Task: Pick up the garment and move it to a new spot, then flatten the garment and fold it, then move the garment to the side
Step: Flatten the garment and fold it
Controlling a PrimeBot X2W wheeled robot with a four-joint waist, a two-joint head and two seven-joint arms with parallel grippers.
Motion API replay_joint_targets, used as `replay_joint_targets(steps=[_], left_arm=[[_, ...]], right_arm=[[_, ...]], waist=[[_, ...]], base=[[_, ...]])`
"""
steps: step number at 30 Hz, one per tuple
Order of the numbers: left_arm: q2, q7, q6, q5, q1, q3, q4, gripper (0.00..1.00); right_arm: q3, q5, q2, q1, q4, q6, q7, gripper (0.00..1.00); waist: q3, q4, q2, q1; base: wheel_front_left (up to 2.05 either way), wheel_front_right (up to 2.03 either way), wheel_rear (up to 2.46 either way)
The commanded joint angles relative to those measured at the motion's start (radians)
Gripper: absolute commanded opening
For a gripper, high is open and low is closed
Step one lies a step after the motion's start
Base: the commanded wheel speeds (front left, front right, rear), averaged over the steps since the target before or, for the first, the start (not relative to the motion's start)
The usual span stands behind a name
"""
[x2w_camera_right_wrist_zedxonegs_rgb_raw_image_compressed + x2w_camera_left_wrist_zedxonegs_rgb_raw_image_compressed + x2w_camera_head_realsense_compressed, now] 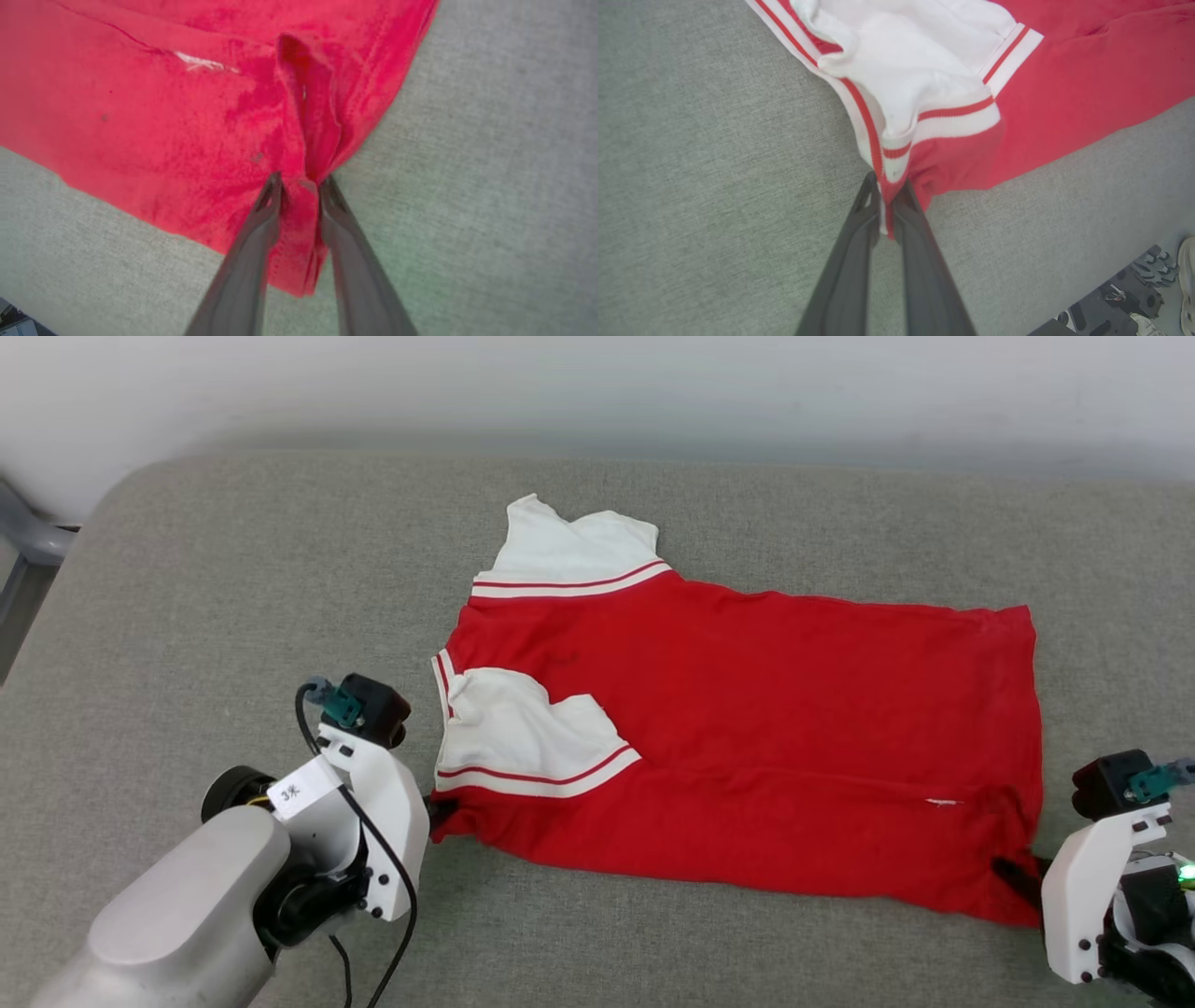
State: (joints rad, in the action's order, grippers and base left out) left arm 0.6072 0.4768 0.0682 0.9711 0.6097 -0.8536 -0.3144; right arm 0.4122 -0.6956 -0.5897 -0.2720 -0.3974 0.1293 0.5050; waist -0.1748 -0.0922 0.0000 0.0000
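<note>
The garment lies spread on the grey cushioned surface, red with its white sleeves at the left; no lettering shows. My left gripper is shut on the garment's near left corner, pinching striped trim and red cloth. At the lower right, my right gripper is closing on the garment's near right corner, a bunched fold of red fabric between its fingers. One white sleeve points toward the far side; the other white sleeve lies on the red body.
The grey surface ends at a pale wall at the back. A grey frame shows past the left edge. Beyond the near edge, dark equipment sits on the floor.
</note>
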Motion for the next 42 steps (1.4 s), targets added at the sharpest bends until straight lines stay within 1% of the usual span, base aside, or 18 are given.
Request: replay_joint_targets(steps=[1, 4, 9, 13, 19, 25, 27, 30, 32, 38, 39, 40, 41, 42], left_arm=[[0.0, -0.007, 0.001, 0.004, -0.015, 0.005, -0.002, 0.0], [0.01, -0.015, 0.002, 0.014, -0.03, 0.01, -0.004, 0.0], [0.047, -0.022, -0.008, 0.018, -0.068, 0.011, 0.026, 0.0], [0.079, -0.023, -0.026, 0.025, -0.111, 0.009, 0.077, 0.0], [0.126, -0.016, -0.064, 0.036, -0.184, 0.003, 0.158, 0.0], [0.147, -0.021, -0.098, 0.045, -0.242, -0.003, 0.185, 0.0], [0.143, -0.026, -0.106, 0.051, -0.255, -0.002, 0.174, 0.0], [0.129, -0.034, -0.104, 0.054, -0.261, -0.006, 0.143, 0.0], [0.119, -0.04, -0.099, 0.056, -0.263, -0.009, 0.118, 0.0], [0.086, -0.05, -0.08, 0.055, -0.257, -0.022, 0.051, 0.0], [0.084, -0.058, -0.08, 0.051, -0.252, -0.021, 0.043, 0.0], [0.084, -0.066, -0.08, 0.048, -0.249, -0.019, 0.037, 0.37], [0.085, -0.073, -0.08, 0.042, -0.244, -0.017, 0.036, 1.0], [0.085, -0.08, -0.08, 0.039, -0.24, -0.015, 0.038, 1.0]], right_arm=[[0.028, -0.002, 0.021, 0.008, -0.017, 0.002, -0.005, 0.0], [0.035, -0.001, -0.023, -0.005, -0.004, 0.001, -0.056, 0.0], [0.027, -0.032, -0.067, 0.017, 0.054, 0.001, -0.114, 0.0], [0.001, -0.049, -0.095, 0.059, 0.107, 0.001, -0.133, 0.0], [-0.056, -0.05, -0.12, 0.157, 0.19, 0.001, -0.124, 0.0], [-0.131, -0.038, -0.09, 0.253, 0.242, 0.001, -0.092, 0.0], [-0.149, -0.034, -0.071, 0.266, 0.24, 0.001, -0.077, 0.0], [-0.166, -0.015, -0.049, 0.275, 0.211, 0.0, -0.06, 0.0], [-0.166, -0.015, -0.022, 0.274, 0.186, 0.0, -0.056, 0.0], [-0.147, 0.003, 0.012, 0.25, 0.128, 0.0, -0.079, 0.0], [-0.147, 0.001, 0.015, 0.246, 0.125, 0.0, -0.09, 0.1], [-0.15, 0.003, 0.016, 0.243, 0.123, 0.0, -0.103, 0.4], [-0.155, 0.007, 0.015, 0.242, 0.121, 0.0, -0.118, 1.0], [-0.162, 0.012, 0.016, 0.241, 0.122, 0.0, -0.135, 1.0]], waist=[[0.01, 0.004, 0.0, 0.0], [0.034, 0.008, 0.0, 0.0], [0.074, 0.014, 0.0, 0.0], [0.097, 0.015, 0.0, 0.0], [0.114, 0.01, 0.0, 0.0], [0.107, 0.015, 0.0, 0.0], [0.097, 0.018, 0.0, 0.0], [0.084, 0.021, 0.0, 0.0], [0.074, 0.024, 0.0, 0.0], [0.062, 0.023, 0.0, 0.0], [0.066, 0.022, 0.0, 0.0], [0.071, 0.022, 0.0, 0.0], [0.077, 0.021, 0.0, 0.0], [0.084, 0.02, 0.0, 0.0]], base=[[0.0, 0.0, 0.0], [0.0, 0.0, 0.0], [0.0, 0.0, 0.0], [0.0, 0.0, 0.0], [0.0, 0.0, 0.0], [0.0, 0.0, 0.0], [0.0, 0.0, 0.0], [0.0, 0.0, 0.0], [0.0, 0.0, 0.0], [0.0, 0.0, 0.0], [0.0, 0.0, 0.0], [0.0, 0.0, 0.0], [0.0, 0.0, 0.0], [0.0, 0.0, 0.0]])
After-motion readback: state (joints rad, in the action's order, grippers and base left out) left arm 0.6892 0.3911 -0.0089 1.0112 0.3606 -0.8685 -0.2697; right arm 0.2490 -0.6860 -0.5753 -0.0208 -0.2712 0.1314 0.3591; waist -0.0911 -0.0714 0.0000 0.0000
